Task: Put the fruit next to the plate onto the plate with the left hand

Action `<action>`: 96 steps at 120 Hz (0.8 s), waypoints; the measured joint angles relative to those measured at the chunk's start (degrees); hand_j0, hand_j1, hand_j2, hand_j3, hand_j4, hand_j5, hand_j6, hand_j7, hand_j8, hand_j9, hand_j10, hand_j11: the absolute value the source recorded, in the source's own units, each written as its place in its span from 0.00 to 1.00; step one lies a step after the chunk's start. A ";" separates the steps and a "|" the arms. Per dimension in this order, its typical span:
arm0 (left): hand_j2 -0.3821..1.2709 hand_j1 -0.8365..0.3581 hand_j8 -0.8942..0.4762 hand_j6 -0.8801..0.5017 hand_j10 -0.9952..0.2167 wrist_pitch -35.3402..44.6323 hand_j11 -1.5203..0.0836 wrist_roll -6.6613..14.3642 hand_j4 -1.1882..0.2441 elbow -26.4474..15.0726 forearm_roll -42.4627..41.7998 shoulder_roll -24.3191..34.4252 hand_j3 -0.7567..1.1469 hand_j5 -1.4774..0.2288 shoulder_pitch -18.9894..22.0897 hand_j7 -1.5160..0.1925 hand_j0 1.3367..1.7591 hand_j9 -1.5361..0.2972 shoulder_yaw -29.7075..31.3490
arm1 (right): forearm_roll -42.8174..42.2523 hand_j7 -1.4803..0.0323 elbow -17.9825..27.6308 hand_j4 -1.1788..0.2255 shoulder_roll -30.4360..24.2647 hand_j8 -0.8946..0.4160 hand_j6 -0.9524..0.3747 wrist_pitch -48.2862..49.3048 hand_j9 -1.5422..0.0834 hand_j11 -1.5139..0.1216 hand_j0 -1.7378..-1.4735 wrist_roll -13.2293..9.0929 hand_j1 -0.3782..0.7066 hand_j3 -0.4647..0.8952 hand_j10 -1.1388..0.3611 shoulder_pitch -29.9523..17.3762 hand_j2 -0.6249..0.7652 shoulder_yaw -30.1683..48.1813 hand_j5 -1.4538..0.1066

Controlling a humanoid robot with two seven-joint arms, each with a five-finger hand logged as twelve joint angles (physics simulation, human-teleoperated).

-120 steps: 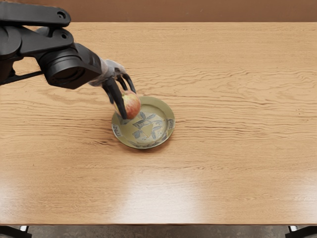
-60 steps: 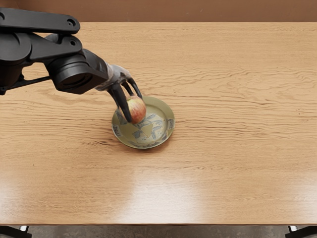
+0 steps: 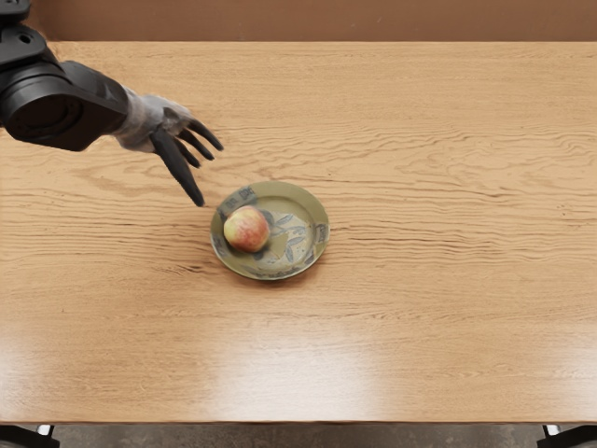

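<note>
The left hand (image 3: 168, 135), spread and empty beside the plate (image 3: 315, 235), could brush the apple (image 3: 246, 229) and roll it off.

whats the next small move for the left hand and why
Probably just draw the left hand back toward the table's left side. The apple already lies on the plate, on its left part. The hand hangs up and left of the rim with its fingers spread, holding nothing, so no grasp seems needed. Pulling away sideways should keep the fingers from knocking the apple.
</note>
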 joint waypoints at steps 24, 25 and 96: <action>0.26 0.74 0.47 0.45 0.61 -14.22 0.74 0.00 0.65 -0.21 2.58 9.56 0.40 0.67 8.72 0.69 0.76 0.65 -13.55 | 0.00 0.95 0.00 0.81 0.00 0.66 0.69 0.00 0.92 0.90 0.30 -0.04 0.07 0.34 0.74 0.00 0.44 0.00 0.90; 0.26 0.74 0.47 0.45 0.61 -14.68 0.74 0.00 0.65 -0.22 2.62 10.02 0.40 0.67 9.07 0.69 0.76 0.65 -13.96 | 0.00 0.95 0.00 0.81 0.00 0.66 0.69 0.00 0.92 0.90 0.30 -0.04 0.07 0.34 0.74 0.00 0.44 0.00 0.90; 0.26 0.74 0.47 0.46 0.62 -30.80 0.75 0.00 0.66 1.99 -0.70 21.30 0.40 0.68 24.63 0.70 0.76 0.66 -31.00 | 0.00 0.95 0.09 0.81 0.00 0.66 0.69 0.00 0.92 0.90 0.30 -0.08 0.07 0.34 0.74 0.00 0.44 0.00 0.90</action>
